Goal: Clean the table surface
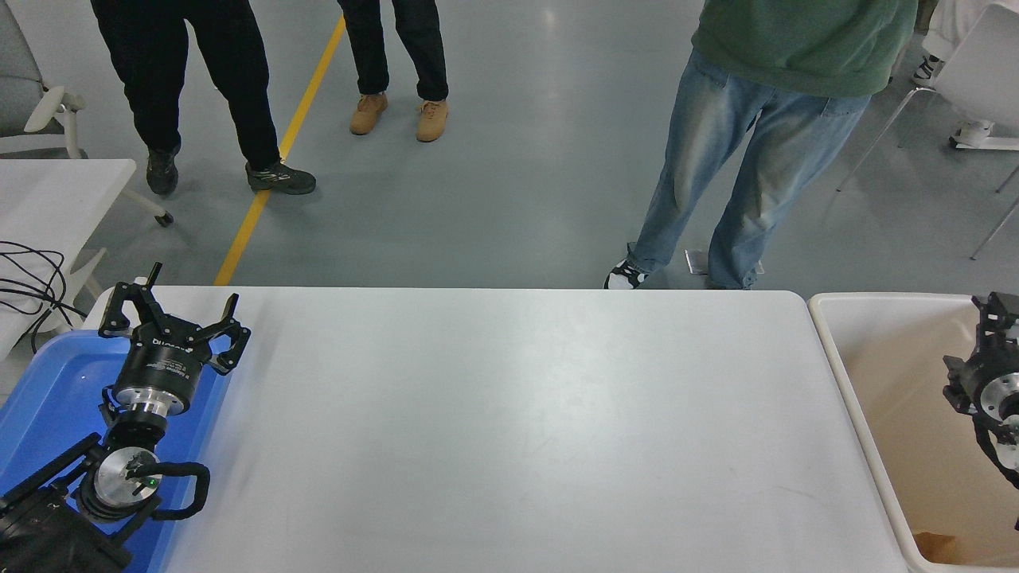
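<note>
The table surface [517, 414] is a wide matte white top with nothing lying on it. My left gripper [171, 309] is parked at the lower left, open and holding nothing, above the blue tray's inner edge. My right gripper [1000, 312] comes in at the right edge, over the far part of the beige bin. It is cut off by the picture's edge, so its state does not show.
A blue tray [48, 398] lies under the left arm. A beige bin [836, 374] stands off the table's right end with a brown scrap [935, 545] in it. Three people stand beyond the far edge. A smaller white table [56, 191] with cables is at the left.
</note>
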Action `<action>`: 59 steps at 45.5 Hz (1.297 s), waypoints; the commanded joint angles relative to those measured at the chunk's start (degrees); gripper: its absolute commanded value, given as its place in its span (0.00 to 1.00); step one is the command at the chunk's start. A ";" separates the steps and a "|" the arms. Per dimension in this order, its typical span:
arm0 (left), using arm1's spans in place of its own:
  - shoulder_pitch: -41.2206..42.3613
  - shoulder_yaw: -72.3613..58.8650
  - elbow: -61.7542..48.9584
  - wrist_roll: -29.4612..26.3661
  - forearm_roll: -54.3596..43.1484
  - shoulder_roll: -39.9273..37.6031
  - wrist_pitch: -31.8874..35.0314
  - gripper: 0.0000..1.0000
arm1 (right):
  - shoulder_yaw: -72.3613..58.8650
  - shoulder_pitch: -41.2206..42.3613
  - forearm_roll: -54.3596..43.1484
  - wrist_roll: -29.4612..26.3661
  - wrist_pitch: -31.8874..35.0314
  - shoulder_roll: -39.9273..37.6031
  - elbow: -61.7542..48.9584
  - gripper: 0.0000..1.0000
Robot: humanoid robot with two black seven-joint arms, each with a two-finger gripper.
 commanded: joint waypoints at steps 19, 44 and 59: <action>0.00 0.00 0.00 0.00 0.07 -0.01 0.00 0.99 | 14.08 -2.34 2.54 0.17 6.90 1.70 11.08 0.99; 0.00 0.00 0.00 0.00 -0.02 -0.01 0.00 0.99 | 31.23 -12.81 1.31 9.30 2.41 3.98 30.16 0.99; 0.00 0.09 0.00 0.00 -0.02 -0.01 0.00 0.99 | 29.74 -10.79 -11.08 12.12 1.18 9.52 27.70 0.99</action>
